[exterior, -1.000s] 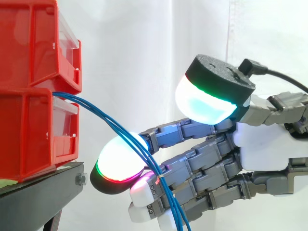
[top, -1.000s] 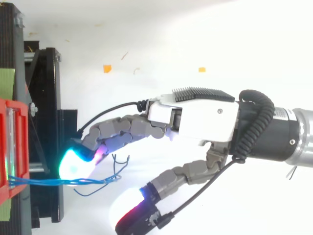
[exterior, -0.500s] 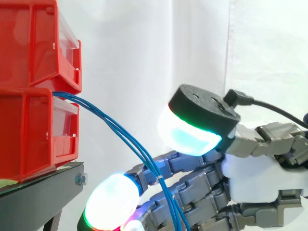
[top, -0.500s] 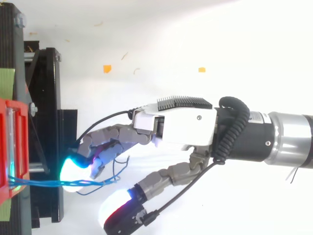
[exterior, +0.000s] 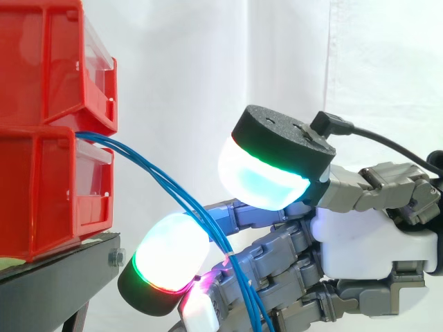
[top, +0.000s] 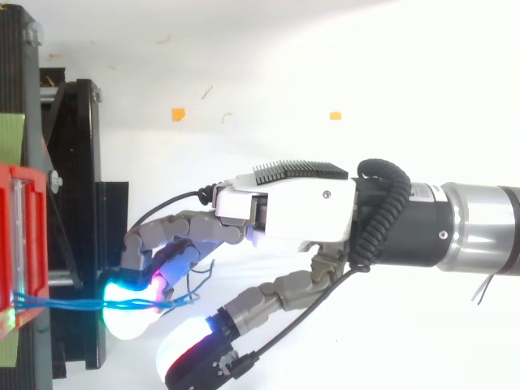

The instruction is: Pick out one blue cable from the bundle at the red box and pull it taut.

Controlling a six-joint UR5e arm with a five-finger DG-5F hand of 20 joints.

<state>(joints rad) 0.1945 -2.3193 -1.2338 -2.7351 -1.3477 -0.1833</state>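
Several thin blue cables [exterior: 156, 173] leave the lower red box [exterior: 41, 194] and sag down to the right as a bundle. In the top view the blue cables [top: 65, 304] run straight out from the red box [top: 20, 244]. My hand [exterior: 374, 242] reaches in from the right, its fingers bent loosely toward the box. The bundle lies across the fingers just behind a glowing fingertip [exterior: 169, 252]. The thumb's big cyan pad [exterior: 263, 183] hovers above the cables, apart from them. Nothing is pinched. From above, my hand [top: 301, 211] has its fingertips at the cables near the stand.
A second red bin [exterior: 48, 62] sits on top of the lower one, both on a black stand [exterior: 62, 277] at the left. A white curtain hangs behind. Two small orange marks [top: 178, 114] lie on the white floor.
The hand has shifted left toward the box; it dipped, then rose again. Its fingers have bent further at the cables. The cables hang as before.
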